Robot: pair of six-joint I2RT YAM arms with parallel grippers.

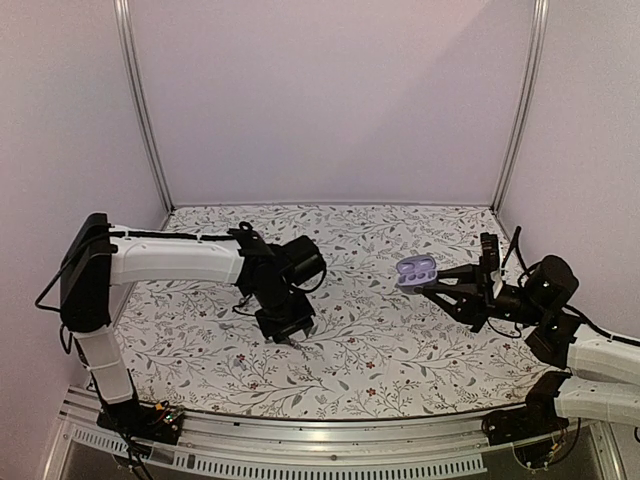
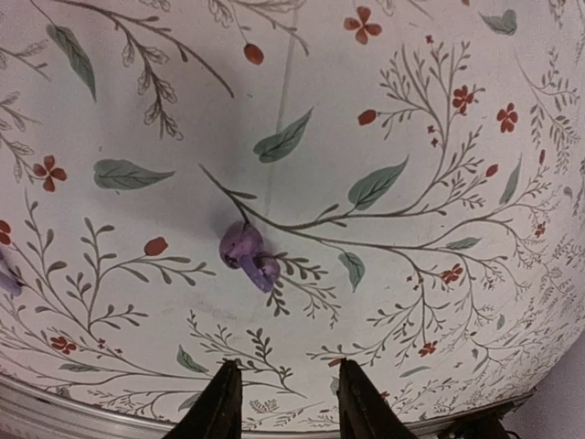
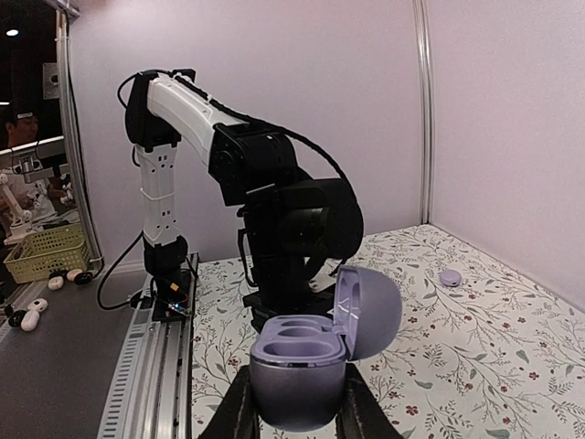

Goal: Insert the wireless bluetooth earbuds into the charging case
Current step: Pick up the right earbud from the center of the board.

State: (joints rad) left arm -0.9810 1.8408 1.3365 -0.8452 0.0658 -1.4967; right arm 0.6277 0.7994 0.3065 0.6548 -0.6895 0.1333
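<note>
My right gripper [image 3: 294,407] is shut on the base of the lavender charging case [image 3: 306,366] and holds it in the air above the cloth, right of centre in the top view [image 1: 418,270]. The case's lid stands open and both wells look empty. One lavender earbud [image 2: 249,256] lies on the flowered cloth, just ahead of my left gripper [image 2: 288,389] and slightly left of it. That gripper is open, empty and low over the cloth [image 1: 290,335]. The other earbud [image 3: 450,277] lies on the cloth further back.
The table's metal rail [image 1: 300,440] runs along the near edge, close behind my left gripper. A purple sliver [image 2: 5,276] shows at the left edge of the left wrist view; I cannot tell what it is. The left arm [image 3: 274,192] stands opposite the held case.
</note>
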